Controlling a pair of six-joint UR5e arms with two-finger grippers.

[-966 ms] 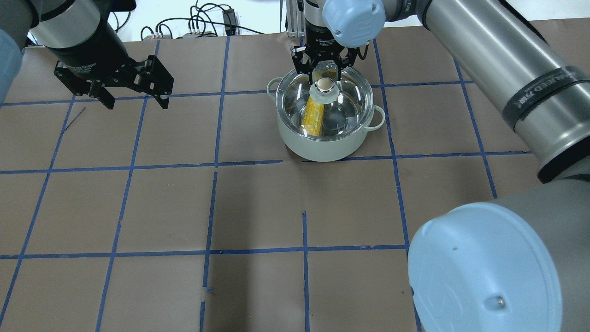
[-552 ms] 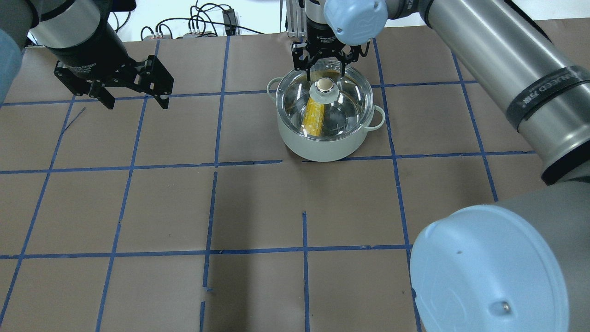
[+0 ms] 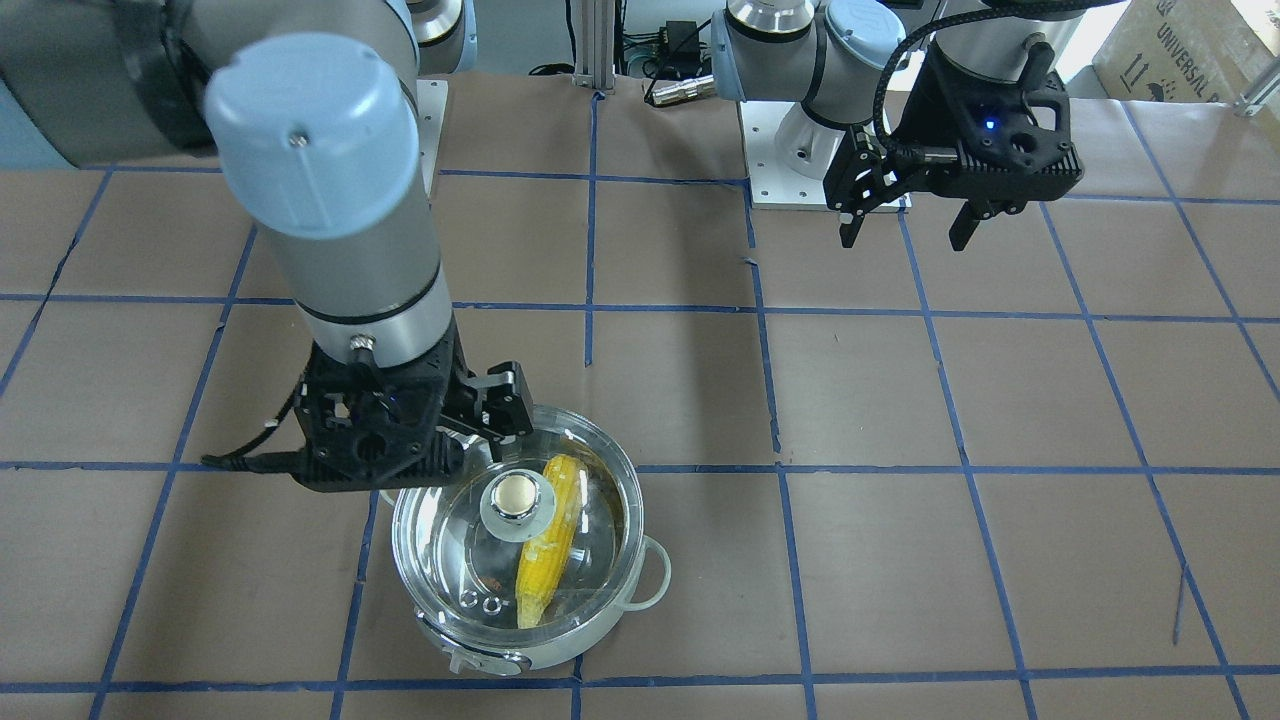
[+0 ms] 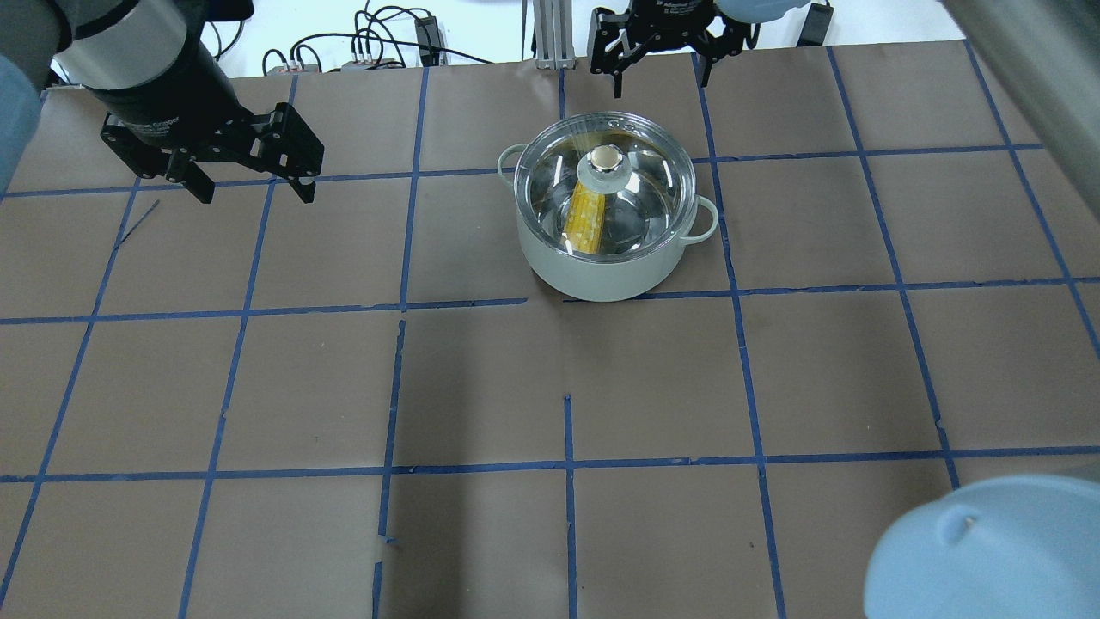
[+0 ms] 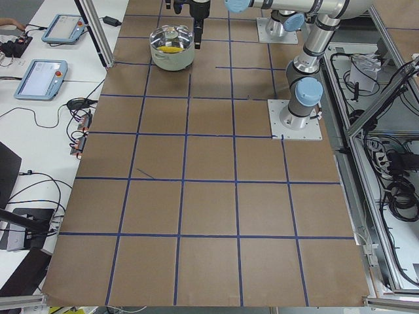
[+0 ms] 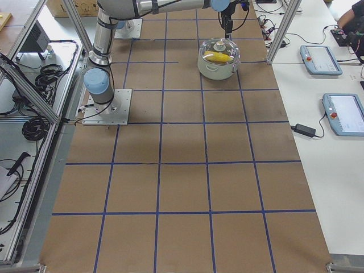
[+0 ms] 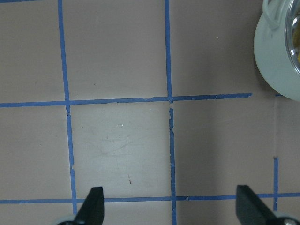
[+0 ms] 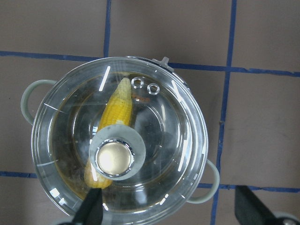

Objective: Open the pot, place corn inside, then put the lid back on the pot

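Note:
The pot point(image 4: 601, 275) stands at the far middle of the table, with pale walls and loop handles. The glass lid point(image 4: 653, 185) sits on it, and its knob point(image 4: 606, 159) is free. The yellow corn point(image 4: 583, 220) lies inside, seen through the glass. My right gripper point(image 4: 662, 82) is open and empty, raised above the pot; its wrist view looks straight down on the lid point(image 8: 173, 154) and the corn point(image 8: 117, 108). My left gripper point(image 4: 255, 191) is open and empty, hovering over bare table far left of the pot. The pot's edge point(image 7: 276, 61) shows in the left wrist view.
Brown paper with a blue tape grid point(image 4: 481, 378) covers the table. Cables and a metal post point(image 4: 546, 34) lie beyond the far edge behind the pot. My right arm's elbow point(image 4: 988, 550) fills the near right corner of the overhead view.
My right gripper has lifted off the lid knob, open, and drawn up and away from the pot. The lid stays on the pot. The left arm has not moved.

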